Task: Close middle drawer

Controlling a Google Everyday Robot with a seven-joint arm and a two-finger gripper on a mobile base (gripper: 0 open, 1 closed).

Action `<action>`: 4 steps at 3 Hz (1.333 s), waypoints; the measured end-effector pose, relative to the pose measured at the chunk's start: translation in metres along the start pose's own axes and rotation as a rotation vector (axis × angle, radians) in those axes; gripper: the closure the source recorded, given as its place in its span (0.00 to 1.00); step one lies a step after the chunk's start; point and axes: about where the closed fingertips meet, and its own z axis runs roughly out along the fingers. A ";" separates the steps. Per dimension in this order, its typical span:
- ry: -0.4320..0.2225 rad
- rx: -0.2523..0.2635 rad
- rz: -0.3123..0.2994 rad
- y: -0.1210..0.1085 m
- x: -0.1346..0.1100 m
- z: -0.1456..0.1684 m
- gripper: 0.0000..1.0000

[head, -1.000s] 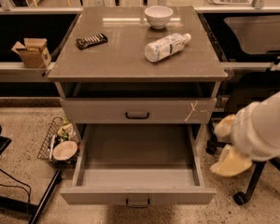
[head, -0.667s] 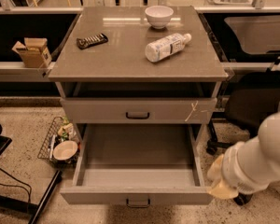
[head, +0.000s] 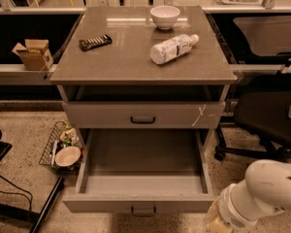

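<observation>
The middle drawer is pulled far out of the grey cabinet and its grey inside holds nothing. Its plain front faces me at the bottom of the view, with a small dark bail handle at its centre. Above it is a shut drawer front with a white mark near its right end. My white arm comes in at the bottom right corner. My gripper hangs low just right of the open drawer's front right corner, partly cut off by the frame edge.
On the cabinet top are a white bowl, a lying plastic bottle and a dark bar. A wire basket with a bowl stands on the floor left. A black office chair is at the right, a cardboard box at the left.
My arm has dropped from beside the drawer's right side to the bottom right corner, near the drawer's front. The drawer has not moved.
</observation>
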 end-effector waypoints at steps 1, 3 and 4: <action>-0.006 -0.022 0.008 0.002 0.002 0.011 1.00; 0.054 -0.032 -0.022 0.009 0.003 0.044 1.00; 0.053 -0.079 -0.056 0.016 0.007 0.110 1.00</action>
